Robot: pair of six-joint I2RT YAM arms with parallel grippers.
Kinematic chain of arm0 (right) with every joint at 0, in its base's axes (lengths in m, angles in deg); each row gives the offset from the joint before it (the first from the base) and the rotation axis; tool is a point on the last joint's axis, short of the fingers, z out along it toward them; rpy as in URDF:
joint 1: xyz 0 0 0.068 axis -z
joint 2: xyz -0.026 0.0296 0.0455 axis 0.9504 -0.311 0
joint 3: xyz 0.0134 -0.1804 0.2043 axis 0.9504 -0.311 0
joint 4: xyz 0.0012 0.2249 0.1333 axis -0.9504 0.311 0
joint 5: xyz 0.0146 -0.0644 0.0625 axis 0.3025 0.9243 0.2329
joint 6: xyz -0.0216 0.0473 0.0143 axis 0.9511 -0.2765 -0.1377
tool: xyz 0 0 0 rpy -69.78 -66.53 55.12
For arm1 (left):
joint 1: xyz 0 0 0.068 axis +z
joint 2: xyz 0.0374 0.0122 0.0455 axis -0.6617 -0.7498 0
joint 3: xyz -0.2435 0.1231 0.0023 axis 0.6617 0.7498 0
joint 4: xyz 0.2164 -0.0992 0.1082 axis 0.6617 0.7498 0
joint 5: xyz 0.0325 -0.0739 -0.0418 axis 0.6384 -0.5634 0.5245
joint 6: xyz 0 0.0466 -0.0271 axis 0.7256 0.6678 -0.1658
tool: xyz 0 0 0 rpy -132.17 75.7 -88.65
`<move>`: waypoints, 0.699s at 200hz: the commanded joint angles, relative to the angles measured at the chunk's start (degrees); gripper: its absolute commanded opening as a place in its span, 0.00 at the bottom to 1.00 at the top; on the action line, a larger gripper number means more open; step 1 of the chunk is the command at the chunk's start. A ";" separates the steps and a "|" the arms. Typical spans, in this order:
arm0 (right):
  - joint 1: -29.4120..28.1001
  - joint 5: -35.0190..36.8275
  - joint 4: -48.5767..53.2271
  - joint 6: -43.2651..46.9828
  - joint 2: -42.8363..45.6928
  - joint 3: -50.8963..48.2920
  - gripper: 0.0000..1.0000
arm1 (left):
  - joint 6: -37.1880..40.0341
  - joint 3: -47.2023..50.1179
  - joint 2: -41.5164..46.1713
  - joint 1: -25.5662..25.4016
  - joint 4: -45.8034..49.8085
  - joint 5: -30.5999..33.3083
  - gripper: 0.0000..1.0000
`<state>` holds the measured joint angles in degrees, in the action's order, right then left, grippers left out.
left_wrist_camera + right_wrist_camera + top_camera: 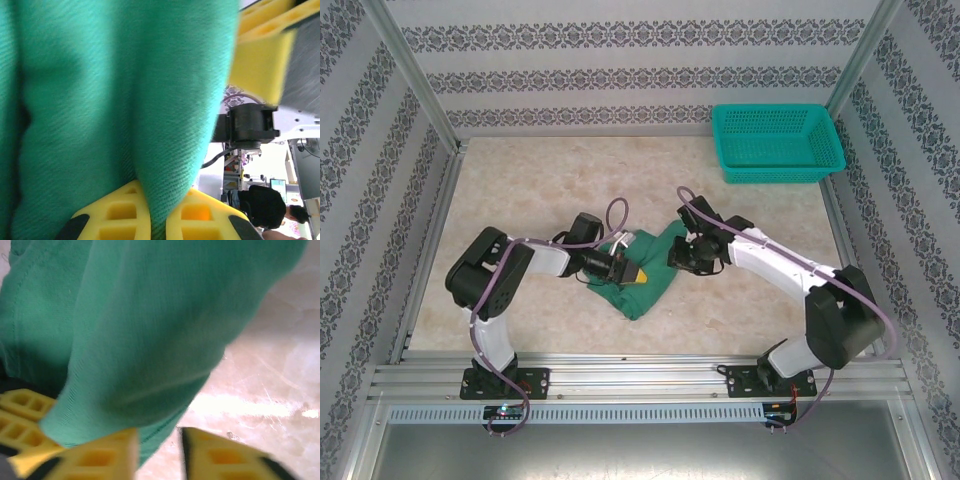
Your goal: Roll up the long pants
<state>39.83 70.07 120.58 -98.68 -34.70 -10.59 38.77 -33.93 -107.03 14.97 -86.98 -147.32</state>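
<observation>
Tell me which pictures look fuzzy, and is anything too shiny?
Top external: sharp, evenly lit, the long pants crisp. Left wrist: cloth weave clear, background washed out. Right wrist: pants smeared and blurry, white glare on the table.

The left arm (492, 318) and the right arm (775, 262) look alike: glossy white, rounded link shells joined by chunky black cylindrical joint housings. A thin lilac-grey cable (617, 212) runs along the left arm, and a matching lilac-grey cable (880, 300) follows the right arm down to its foot. Each arm is bolted to a flat black base plate (505, 381). The left gripper (152, 200) has bright yellow plastic fingers (120, 215) moulded with square hollow cells and with black patches at their outer edges. The right gripper (159, 440) carries the same yellow cellular fingers (220, 455).
</observation>
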 commanded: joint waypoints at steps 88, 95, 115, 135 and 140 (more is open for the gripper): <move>-2.26 -5.57 -5.40 2.41 -19.91 8.76 0.04 | 10.24 4.92 0.77 2.14 4.90 6.95 0.18; -2.39 -5.93 -5.53 2.44 -21.54 9.19 0.01 | 12.10 5.70 4.52 1.75 6.36 10.41 0.22; -2.83 -6.66 -5.63 2.43 -24.34 9.88 0.00 | 17.66 7.71 18.47 -1.39 12.44 26.09 0.29; -3.00 -6.16 -5.30 2.45 -24.95 9.79 0.00 | 21.20 8.67 29.77 -5.52 17.00 39.65 0.32; -2.97 -6.07 -5.19 2.44 -25.08 9.79 0.00 | 22.13 8.67 31.63 -6.59 17.97 41.68 0.32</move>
<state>37.47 62.46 112.58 -97.17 -55.13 1.20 51.90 -25.91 -86.14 13.03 -77.78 -124.81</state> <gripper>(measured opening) 0.063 0.313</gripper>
